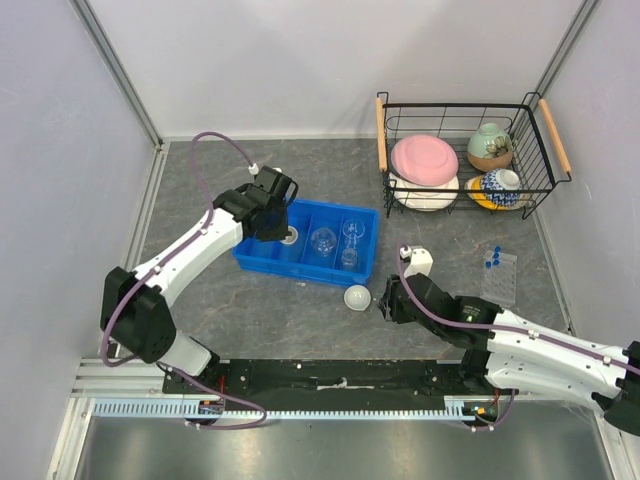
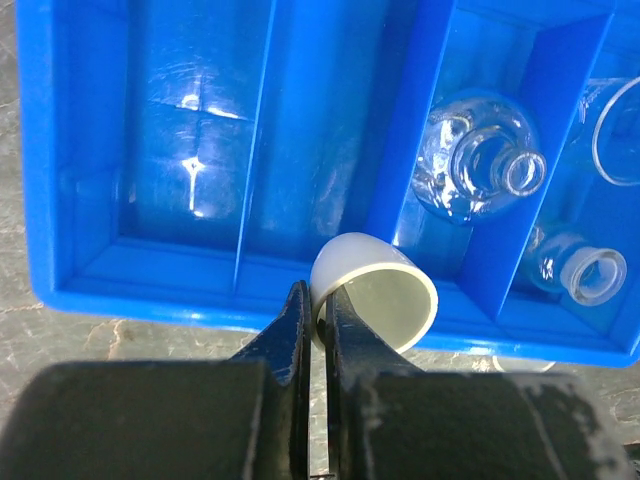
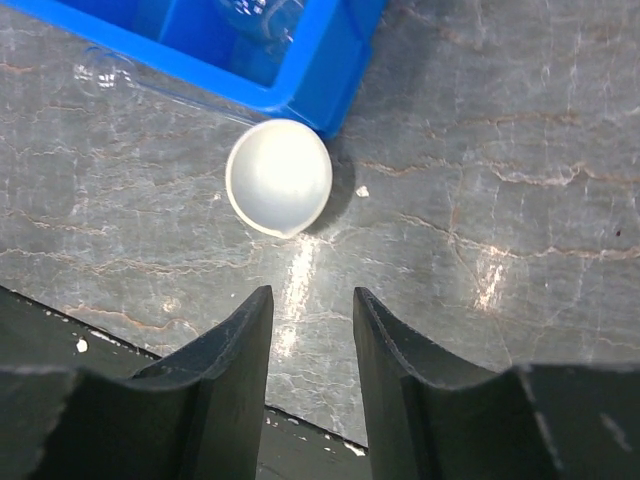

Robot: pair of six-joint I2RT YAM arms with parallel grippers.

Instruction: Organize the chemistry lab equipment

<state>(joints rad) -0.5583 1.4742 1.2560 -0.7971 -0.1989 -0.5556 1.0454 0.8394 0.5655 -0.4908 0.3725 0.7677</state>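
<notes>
From above, the left gripper (image 1: 284, 228) hangs over the blue plastic divided tray (image 1: 256, 256); its wrist view shows it pinched on a small white round dish (image 2: 378, 300) by the rim, likely for dropping in; the right gripper (image 3: 310, 310), fingers apart, faces another white round dish (image 3: 280, 178) just ahead, beside the tray.

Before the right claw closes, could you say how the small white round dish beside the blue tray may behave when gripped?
The small white round dish looks glossy and rigid, so the right claw may slip on its thin rim. Its rounded bowl shape suggests it could rock or slide on the smooth table if nudged. Likely light too.
</notes>
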